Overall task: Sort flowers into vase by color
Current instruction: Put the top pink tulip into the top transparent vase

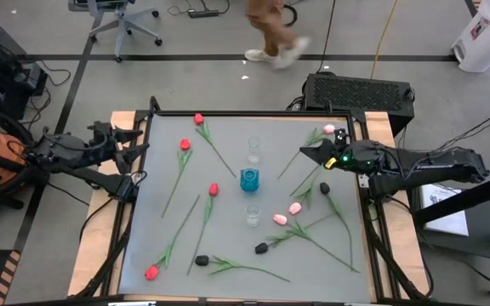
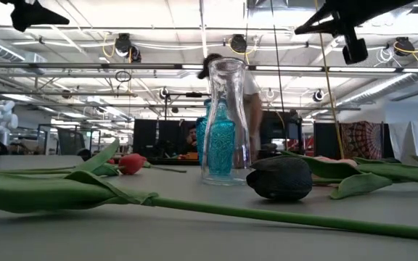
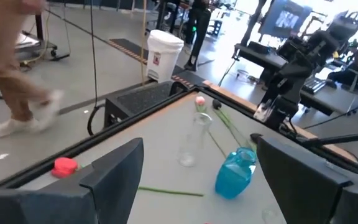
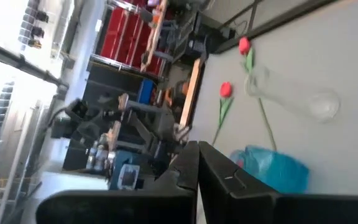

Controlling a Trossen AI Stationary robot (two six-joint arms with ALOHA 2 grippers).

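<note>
High view: the grey worktop carries three vases in a short row at its middle, a clear vase farthest from the near edge, a blue vase in the centre and a second clear vase nearest. None of the three holds a flower, so the sorting has, by the look of it, not begun. The flowers lie flat and scattered: red tulips on the left half, pink tulips right of centre, and black tulips toward the near edge and the right side. The left end effector hovers at the worktop's left edge with its fingers spread wide and nothing between them. The right end effector hovers over the far right part of the worktop, near a pink head, with its fingers pressed together and empty. Low view: a black head rests just beside the nearest clear vase, with the blue vase behind it. Suggested technique for the first pick: choose a tulip whose stem lies apart from its neighbours, such as the red one nearest the left end effector. Close on the stem rather than the head, since the thin stem is likely to bend. Grip near the head, tilt the stem downward and lower its end into the narrow neck. Crossed stems right of centre may drag one another, so those are better left until later
</note>
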